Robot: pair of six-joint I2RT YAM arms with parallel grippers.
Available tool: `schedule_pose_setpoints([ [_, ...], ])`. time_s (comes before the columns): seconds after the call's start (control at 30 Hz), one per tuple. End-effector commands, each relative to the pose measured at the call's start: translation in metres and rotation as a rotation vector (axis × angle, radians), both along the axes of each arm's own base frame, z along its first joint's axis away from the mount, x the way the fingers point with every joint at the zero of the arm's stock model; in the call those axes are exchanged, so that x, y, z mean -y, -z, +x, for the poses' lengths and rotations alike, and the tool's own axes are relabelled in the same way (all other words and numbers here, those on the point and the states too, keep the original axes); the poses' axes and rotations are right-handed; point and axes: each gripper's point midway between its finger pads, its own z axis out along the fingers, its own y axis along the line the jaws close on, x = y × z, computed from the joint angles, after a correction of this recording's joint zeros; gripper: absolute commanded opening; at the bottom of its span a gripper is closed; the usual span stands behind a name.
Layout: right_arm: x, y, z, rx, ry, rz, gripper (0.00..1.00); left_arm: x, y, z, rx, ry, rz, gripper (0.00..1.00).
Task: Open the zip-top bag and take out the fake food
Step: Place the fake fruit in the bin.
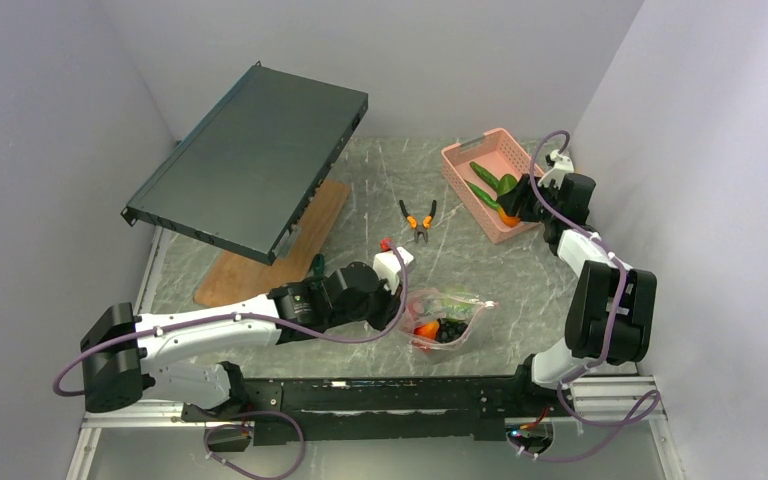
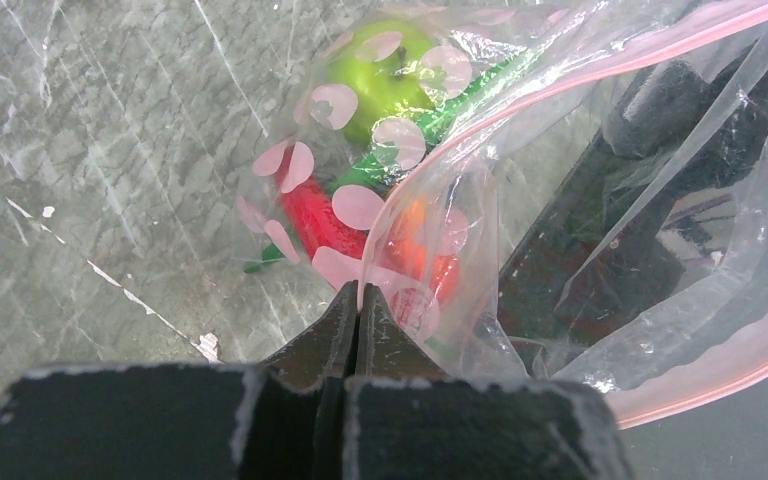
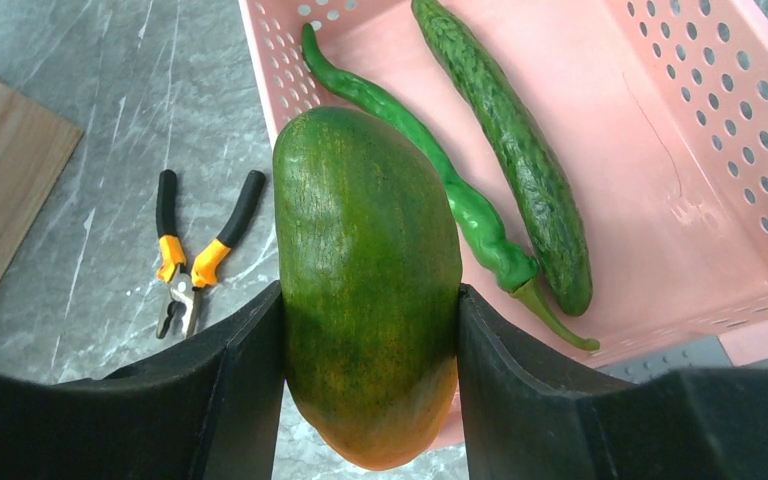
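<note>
While the zip-top bag (image 1: 447, 318) is pinched by its film in the closed left pincer (image 2: 357, 305) on the tabletop (image 1: 530, 290), the mango (image 3: 365, 280) is gripped by the right pincer (image 3: 370, 310) over the pink basket (image 3: 680, 220) edge. Removal is judged midway: an apple (image 2: 380, 65) and red pieces (image 2: 315, 215) are seen inside the bag. Next, the mango would need to be lowered and released into the basket, the bag being kept pinched.
</note>
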Motion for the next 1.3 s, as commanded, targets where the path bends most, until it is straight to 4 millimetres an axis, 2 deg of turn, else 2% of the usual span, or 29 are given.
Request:
schedule_pose_setpoints([
  [0.0, -0.0002, -0.0213, 0.0132, 0.079, -0.036, -0.019, 0.19, 0.0024, -0.0114, 0.0023, 0.012, -0.018, -0.048, 0.0],
  [0.5, -0.0041, -0.0196, 0.0115, 0.077, -0.067, -0.018, 0.36, 0.0013, -0.009, 0.0016, 0.006, -0.022, -0.051, 0.0],
  [0.67, -0.0058, -0.0202, 0.0108, 0.08, -0.076, -0.017, 0.45, 0.0015, -0.0092, 0.0013, 0.004, -0.022, -0.054, 0.0],
  [0.8, -0.0058, -0.0197, 0.0106, 0.079, -0.078, -0.019, 0.47, 0.0015, -0.0096, 0.0012, 0.004, -0.022, -0.055, 0.0],
  [1.27, -0.0048, -0.0205, 0.01, 0.084, -0.078, -0.025, 0.7, 0.0023, -0.0085, 0.0008, 0.001, -0.02, -0.057, 0.0],
])
